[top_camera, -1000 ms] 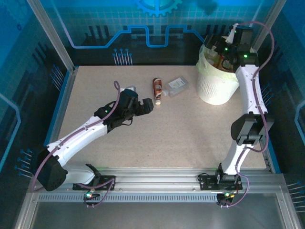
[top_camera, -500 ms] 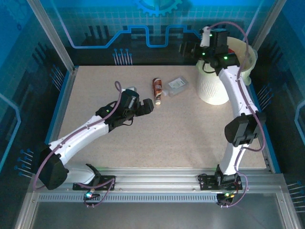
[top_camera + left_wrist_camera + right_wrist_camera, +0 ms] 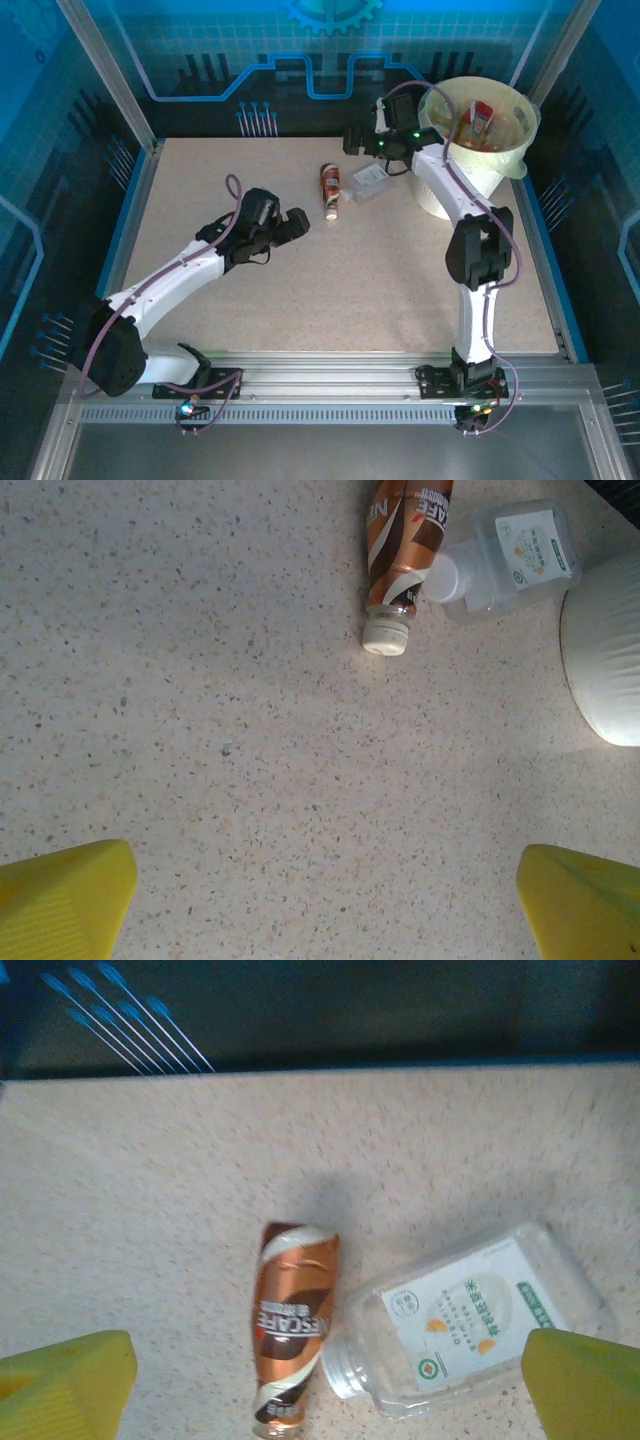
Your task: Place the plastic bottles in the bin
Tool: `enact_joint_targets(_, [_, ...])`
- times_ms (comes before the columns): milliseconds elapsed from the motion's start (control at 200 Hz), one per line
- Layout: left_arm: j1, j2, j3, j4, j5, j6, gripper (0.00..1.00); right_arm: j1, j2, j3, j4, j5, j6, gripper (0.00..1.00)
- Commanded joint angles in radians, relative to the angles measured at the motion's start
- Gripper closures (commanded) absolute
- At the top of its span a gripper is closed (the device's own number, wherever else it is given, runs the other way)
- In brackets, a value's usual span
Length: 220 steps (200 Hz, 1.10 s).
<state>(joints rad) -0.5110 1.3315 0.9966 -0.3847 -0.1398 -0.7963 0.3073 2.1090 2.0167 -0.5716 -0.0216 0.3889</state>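
Two plastic bottles lie side by side on the speckled table: a brown-labelled one (image 3: pixel 329 187) with a pale cap and a clear squarish one (image 3: pixel 370 180) with a white label. The white bin (image 3: pixel 470 185) with its pale yellow liner stands at the back right, several bottles (image 3: pixel 478 122) inside it. My right gripper (image 3: pixel 355 140) hovers open just behind the two bottles; its wrist view looks down on the brown bottle (image 3: pixel 293 1325) and the clear bottle (image 3: pixel 470 1325). My left gripper (image 3: pixel 296 221) is open, empty, left of and nearer than the brown bottle (image 3: pixel 405 540).
The bin's wall (image 3: pixel 605 660) shows at the right edge of the left wrist view, beside the clear bottle (image 3: pixel 510 555). Blue enclosure panels and an aluminium frame ring the table. Bare tabletop lies under the left fingers (image 3: pixel 60 895).
My right arm has swung left from above the bin to hover behind the two bottles on the table. The left gripper has drawn back slightly to the left.
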Motion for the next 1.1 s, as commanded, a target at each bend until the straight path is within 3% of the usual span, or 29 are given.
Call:
enact_joint_targets(0, [0.008,-0.023,-0.024,0.032,0.056,-0.009,0.01,0.031,0.071,0.071,-0.077,0.034,0.022,0.0])
enact_joint_targets(195, [0.011,-0.012,-0.05,0.086,0.124,0.024,0.01,0.045,0.168,0.102,-0.088,0.066,0.071,0.0])
enact_joint_targets(535, [0.013,0.035,-0.069,0.116,0.148,0.018,0.01,0.056,0.304,0.149,-0.164,0.018,0.095,0.0])
enact_joint_targets(1096, [0.014,0.056,-0.054,0.102,0.159,0.016,0.01,0.061,0.053,-0.249,-0.11,-0.001,-0.004,0.01])
